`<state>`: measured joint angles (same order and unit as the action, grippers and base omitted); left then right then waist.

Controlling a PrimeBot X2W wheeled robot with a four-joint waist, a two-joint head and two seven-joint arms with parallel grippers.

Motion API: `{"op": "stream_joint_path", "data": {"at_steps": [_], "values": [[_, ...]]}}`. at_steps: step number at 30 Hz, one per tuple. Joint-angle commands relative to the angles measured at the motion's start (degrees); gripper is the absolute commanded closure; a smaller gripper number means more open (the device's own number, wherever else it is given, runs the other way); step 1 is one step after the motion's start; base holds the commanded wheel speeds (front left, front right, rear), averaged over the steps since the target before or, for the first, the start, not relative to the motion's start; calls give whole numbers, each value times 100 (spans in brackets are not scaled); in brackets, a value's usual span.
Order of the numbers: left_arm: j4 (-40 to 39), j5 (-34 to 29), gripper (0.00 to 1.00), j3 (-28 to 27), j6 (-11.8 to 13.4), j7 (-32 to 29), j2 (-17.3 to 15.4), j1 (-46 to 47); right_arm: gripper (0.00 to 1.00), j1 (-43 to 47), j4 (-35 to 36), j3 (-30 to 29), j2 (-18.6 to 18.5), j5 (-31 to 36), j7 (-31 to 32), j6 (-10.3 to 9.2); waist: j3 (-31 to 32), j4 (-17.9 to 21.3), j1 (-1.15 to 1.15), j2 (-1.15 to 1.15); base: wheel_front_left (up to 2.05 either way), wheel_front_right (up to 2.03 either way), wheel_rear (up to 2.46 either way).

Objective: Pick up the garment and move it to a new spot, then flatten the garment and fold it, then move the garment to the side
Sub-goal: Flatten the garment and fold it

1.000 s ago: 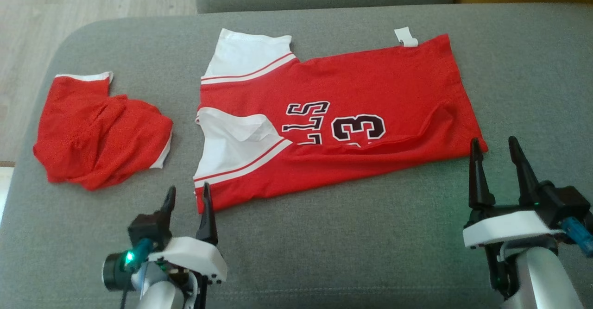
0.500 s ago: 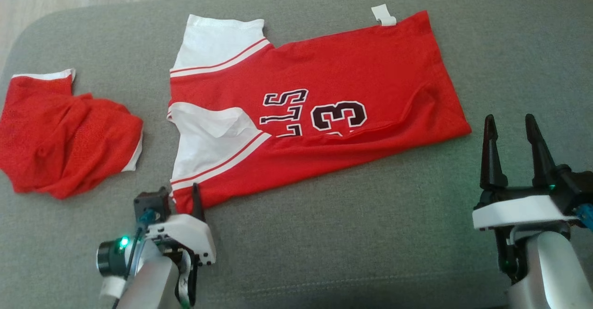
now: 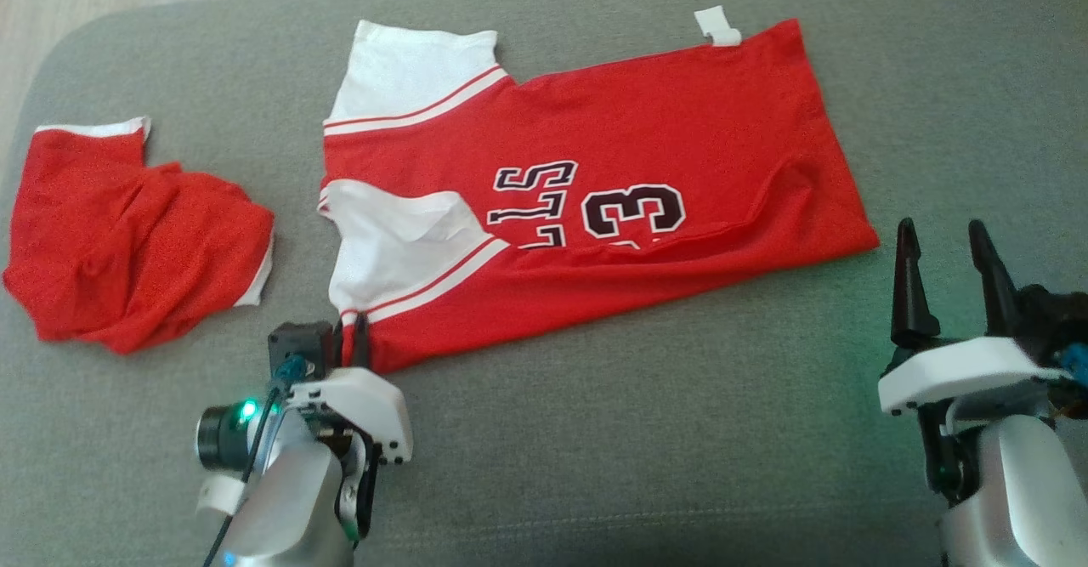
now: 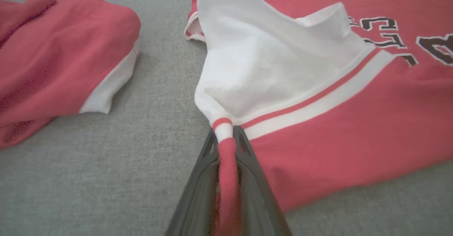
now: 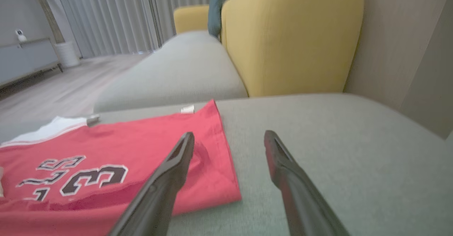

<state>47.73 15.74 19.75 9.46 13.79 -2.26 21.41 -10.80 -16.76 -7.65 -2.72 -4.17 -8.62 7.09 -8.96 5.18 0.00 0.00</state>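
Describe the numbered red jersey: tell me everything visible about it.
The jersey is red soft fabric with white shoulder panels, red-and-white stripe trim, black white-edged lettering and a 3, plus a white tag at its far edge. It lies mostly flat on the grey cushion, near edge folded over the print. The left gripper pinches its near-left corner.

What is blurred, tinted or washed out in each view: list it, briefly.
Head view: even, soft light, jersey print sharp, a green tint on the cushion by the right claw. Left wrist view: the left claw is blurred up close, the reds washed to pink. Right wrist view: soft all over, fingers smeared, curtains hazy.
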Motion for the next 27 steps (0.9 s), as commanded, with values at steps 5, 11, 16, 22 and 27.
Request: {"op": "stream_joint_path", "data": {"at_steps": [5, 11, 16, 22, 27], "values": [[-724, -197, 100, -110, 77, 115, -122, 164, 0, -617, -599, -126, -16, -243, 556, 40, -80, -183, 0, 0, 0, 0, 0], [-1161, -355, 100, 65, 22, 119, -134, 114, 0, -1345, -1745, -451, -16, -148, 1201, 40, -187, -296, 0, 0, 0, 0, 0], [-1299, -394, 100, 151, 11, 119, -130, 115, 0, -1783, -2352, -568, -16, 162, 1416, 40, -273, -355, 0, 0, 0, 0, 0], [-1390, -400, 100, 231, -1, 119, -133, 131, 0, -2231, -2932, -890, -16, 765, 1541, 40, -374, -419, 0, 0, 0, 0, 0], [-1393, -378, 100, 258, -9, 120, -153, 159, 0, -2484, -3259, -1174, -16, 1262, 1625, 40, -417, -452, 0, 0, 0, 0, 0]]}}
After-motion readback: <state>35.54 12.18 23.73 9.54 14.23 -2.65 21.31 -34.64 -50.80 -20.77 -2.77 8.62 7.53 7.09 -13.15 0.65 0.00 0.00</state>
